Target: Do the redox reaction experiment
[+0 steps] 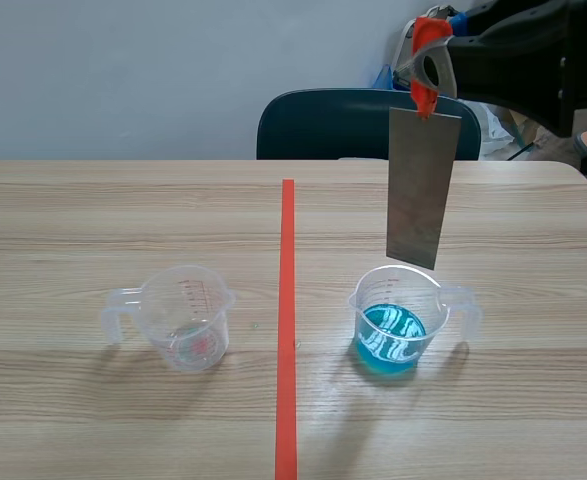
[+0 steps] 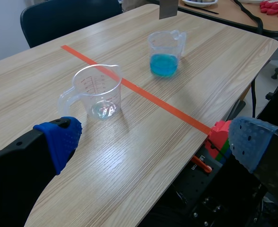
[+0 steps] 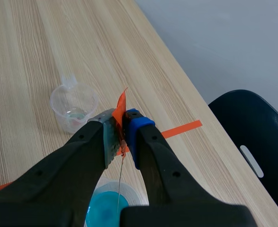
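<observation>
**Metal plate held over the blue cup**

The right gripper (image 3: 124, 128), at the upper right of the scene view, pinches the metal plate (image 1: 421, 190) by the orange tab (image 1: 424, 95) on its top edge. The plate is flat, grey and rectangular. It hangs upright over the cup of blue liquid (image 1: 393, 325), right of centre, clear of the liquid. The clear cup (image 1: 186, 320), left of the red tape line (image 1: 287, 320), bears red graduation marks that are too small to read. The left gripper (image 2: 155, 139) is spread wide, with nothing between its pads.

Wooden table (image 1: 93, 220), dark blue chair (image 1: 323, 125), pale wall (image 1: 153, 70).
</observation>
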